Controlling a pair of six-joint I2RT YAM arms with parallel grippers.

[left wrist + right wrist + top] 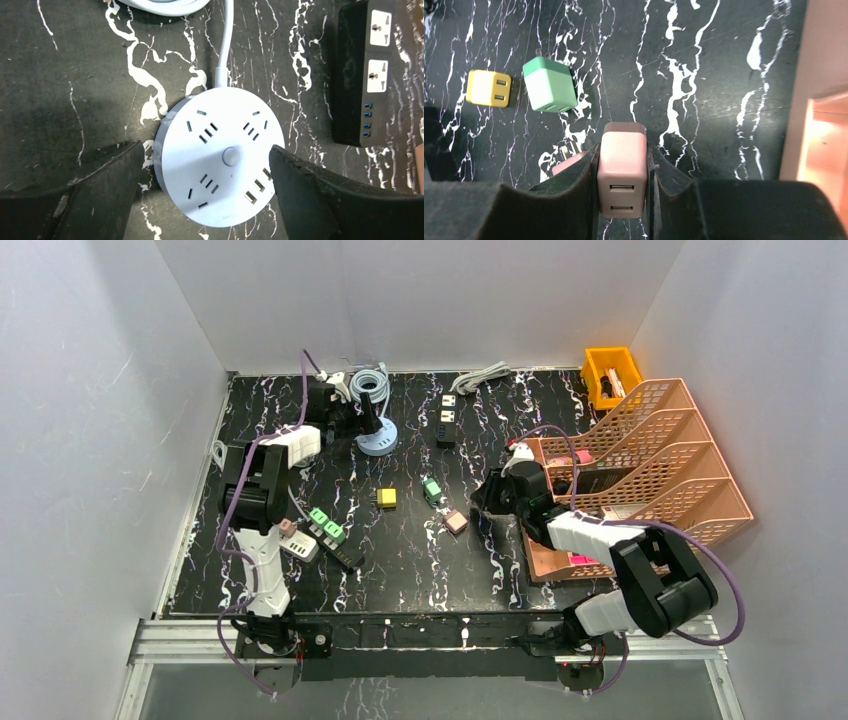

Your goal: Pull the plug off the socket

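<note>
Pink plug (622,172) clamped in the right gripper (623,150); the round white socket (220,125) sits bare under the left gripper (205,152).

The right fingers are closed tight on the plug over the black marble table (724,100), well apart from the socket; the left fingers stand apart, one on each side of the socket, whose holes show nothing inserted; the pulling looks done, I judge; only setting the plug down seems left.

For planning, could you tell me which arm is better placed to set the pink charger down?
Right, probably: the right gripper has its jaws closed on the pink charger, while the left gripper stands open astride the round socket.
</note>
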